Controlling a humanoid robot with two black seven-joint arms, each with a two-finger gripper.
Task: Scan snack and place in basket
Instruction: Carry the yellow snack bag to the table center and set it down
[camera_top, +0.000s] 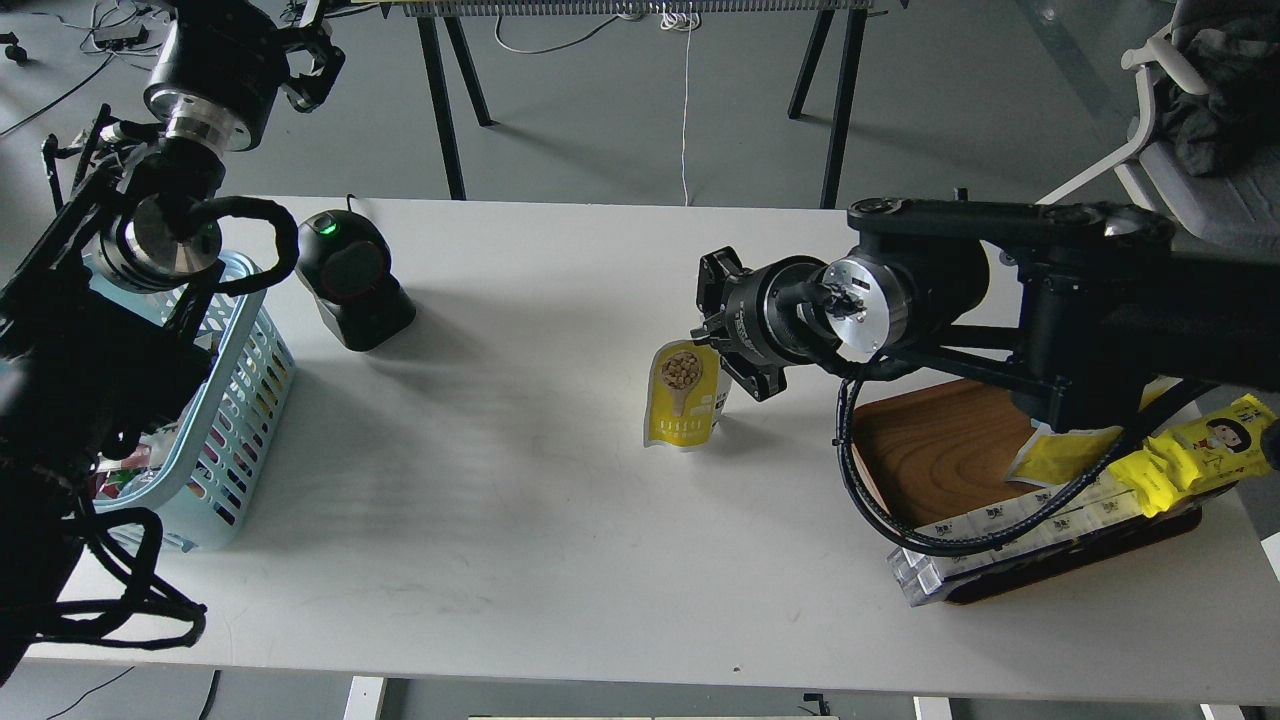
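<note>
The snack (684, 398) is a flat pouch with a pale top picturing round beans and a yellow bottom. It hangs upright at the table's middle right. My right gripper (712, 342) is shut on its top edge. The pouch's bottom edge is at or just above the tabletop; I cannot tell which. The light blue slotted basket (252, 352) stands at the table's left edge, partly hidden by my left arm, with some items inside. My left gripper (312, 66) is raised beyond the table's far left corner, seen dark and small.
A black barcode scanner (352, 280) with a green light stands right of the basket, well left of the pouch. A wooden tray (925, 445) at the right holds white boxes (1000, 530), a yellow cartoon-face packet (1200, 452) and another pouch. Table legs stand behind.
</note>
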